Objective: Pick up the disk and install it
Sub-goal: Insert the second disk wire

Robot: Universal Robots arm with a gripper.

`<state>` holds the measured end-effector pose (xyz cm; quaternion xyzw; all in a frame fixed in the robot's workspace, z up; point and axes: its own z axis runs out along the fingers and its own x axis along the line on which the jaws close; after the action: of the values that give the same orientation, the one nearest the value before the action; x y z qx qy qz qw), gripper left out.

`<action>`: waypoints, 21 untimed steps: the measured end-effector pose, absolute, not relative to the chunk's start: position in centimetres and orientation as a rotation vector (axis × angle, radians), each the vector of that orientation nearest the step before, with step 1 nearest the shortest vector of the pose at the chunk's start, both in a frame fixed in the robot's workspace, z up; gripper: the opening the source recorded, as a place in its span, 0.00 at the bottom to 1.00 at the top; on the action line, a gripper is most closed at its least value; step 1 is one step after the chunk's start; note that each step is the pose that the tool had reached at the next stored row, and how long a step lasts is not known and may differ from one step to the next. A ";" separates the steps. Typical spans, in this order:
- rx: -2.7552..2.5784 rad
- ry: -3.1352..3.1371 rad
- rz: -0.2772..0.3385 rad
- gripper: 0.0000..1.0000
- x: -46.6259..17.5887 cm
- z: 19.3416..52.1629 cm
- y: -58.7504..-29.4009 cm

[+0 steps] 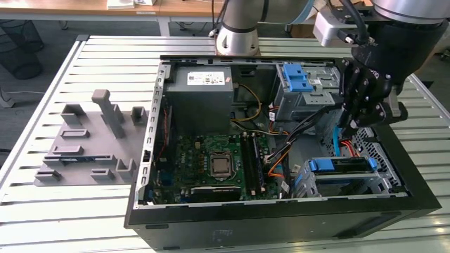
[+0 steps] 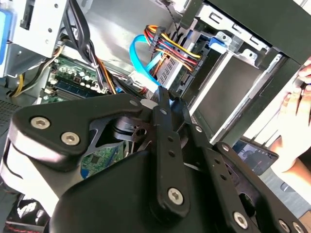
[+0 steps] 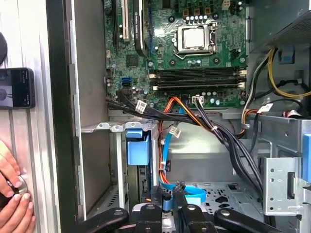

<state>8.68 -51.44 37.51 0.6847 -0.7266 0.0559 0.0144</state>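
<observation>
The disk (image 1: 342,165), silver with a blue carrier frame, sits in the lower drive cage at the case's front corner, on the exterior view's right. In the first wrist view its blue carrier end (image 3: 137,147) shows in the cage slot. My gripper (image 1: 350,124) hangs inside the open case just behind that cage, among the cables. Its black fingers are close together at the tips in the second wrist view, gripper (image 2: 162,97) slightly open, and I see nothing between them. A blue data cable (image 3: 190,195) lies right by the gripper (image 3: 167,198).
Grey power supply (image 1: 204,87) at the case's back, motherboard (image 1: 214,158) on its floor, upper drive cage with a blue latch (image 1: 296,79). Cable bundles (image 3: 214,128) cross the middle. A grey parts fixture (image 1: 91,142) lies on the slatted table. A person's hand (image 3: 12,196) and a phone (image 3: 17,87) rest outside the case wall.
</observation>
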 end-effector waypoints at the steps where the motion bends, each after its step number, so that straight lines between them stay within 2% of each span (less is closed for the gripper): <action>1: 2.131 -2.261 0.177 0.24 8.7 37.4 -51.4; 2: 2.130 -2.260 0.179 0.22 8.7 37.3 -51.4; 3: 2.130 -2.260 0.180 0.16 8.7 37.2 -51.4; 9: 2.130 -2.261 0.179 0.16 8.7 36.9 -51.5; 17: 2.185 -2.327 0.046 0.16 8.8 36.7 -52.3; 21: 2.186 -2.328 0.043 0.16 8.8 36.0 -53.1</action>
<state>8.82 -53.11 36.03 0.6842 -0.7287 0.0133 -0.0264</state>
